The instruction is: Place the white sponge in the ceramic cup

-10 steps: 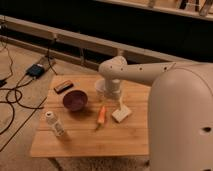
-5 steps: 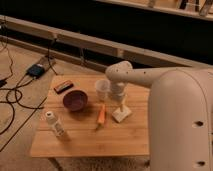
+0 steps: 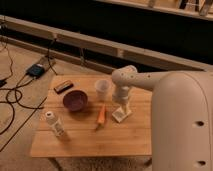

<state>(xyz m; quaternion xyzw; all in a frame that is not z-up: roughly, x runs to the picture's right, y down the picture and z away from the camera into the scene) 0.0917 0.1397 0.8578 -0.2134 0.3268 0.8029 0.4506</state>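
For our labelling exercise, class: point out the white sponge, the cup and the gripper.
white sponge (image 3: 118, 116), camera view, its near corner.
cup (image 3: 102, 91), camera view, its side wall.
gripper (image 3: 123, 107), camera view, its lower end, down at the white sponge.

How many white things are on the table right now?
3: the ceramic cup at back centre, the white sponge beneath the gripper at right, the capped bottle front left. None seems hidden.

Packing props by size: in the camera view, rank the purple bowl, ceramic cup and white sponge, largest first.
1. purple bowl
2. ceramic cup
3. white sponge, partly hidden by the pincer right over it, so its place below the cup is unsure.
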